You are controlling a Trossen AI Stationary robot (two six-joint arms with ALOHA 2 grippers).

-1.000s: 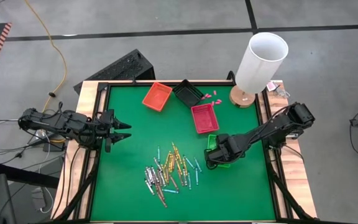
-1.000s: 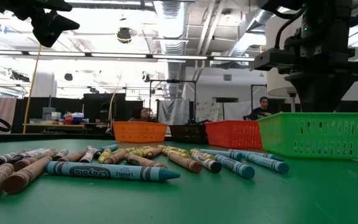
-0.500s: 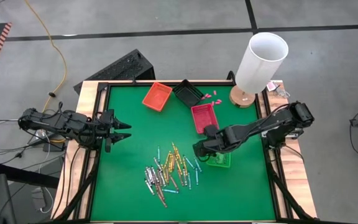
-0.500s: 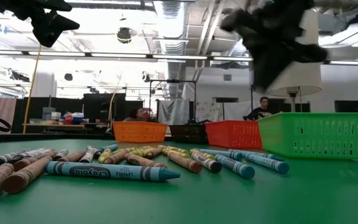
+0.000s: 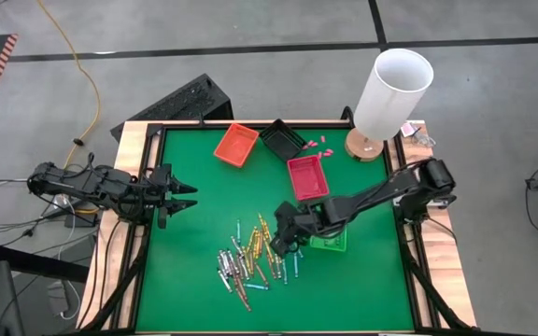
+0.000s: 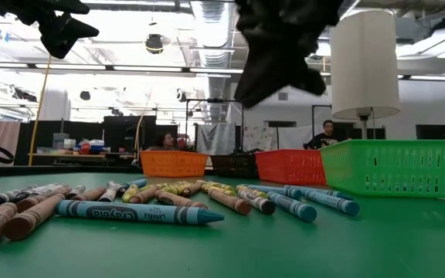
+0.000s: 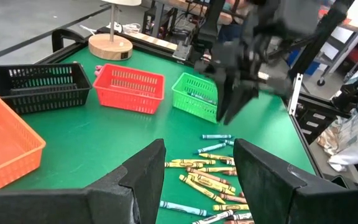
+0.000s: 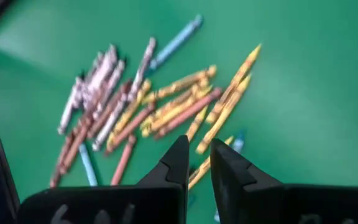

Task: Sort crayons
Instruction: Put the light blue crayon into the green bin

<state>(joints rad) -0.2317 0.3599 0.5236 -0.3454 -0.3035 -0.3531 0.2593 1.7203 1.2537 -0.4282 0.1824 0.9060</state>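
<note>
The crayons point(image 5: 255, 257) lie in a loose pile on the green mat near the table's middle, in light blue, yellow-orange, grey and brown-red; they also show in the low view point(image 6: 153, 205) and below my right fingers point(image 8: 148, 106). My right gripper point(image 5: 280, 245) hangs above the pile's right edge, slanting down, its fingers point(image 8: 199, 146) a narrow gap apart with nothing between them. My left gripper point(image 5: 190, 196) stands open over the table's left edge, well above the mat point(image 7: 197, 149).
A green basket point(image 5: 331, 243) sits right of the pile, partly under my right arm. A red basket point(image 5: 307, 177), a black one point(image 5: 281, 140) and an orange one point(image 5: 236, 145) stand toward the far edge. A white lamp point(image 5: 390, 93) stands at the far right corner.
My right gripper has left the spot over the green basket and swung toward the table's left, to the crayon pile's right edge, rising a little. It has rolled about its own axis and now slants down at the crayons. Nothing on the mat has moved.
</note>
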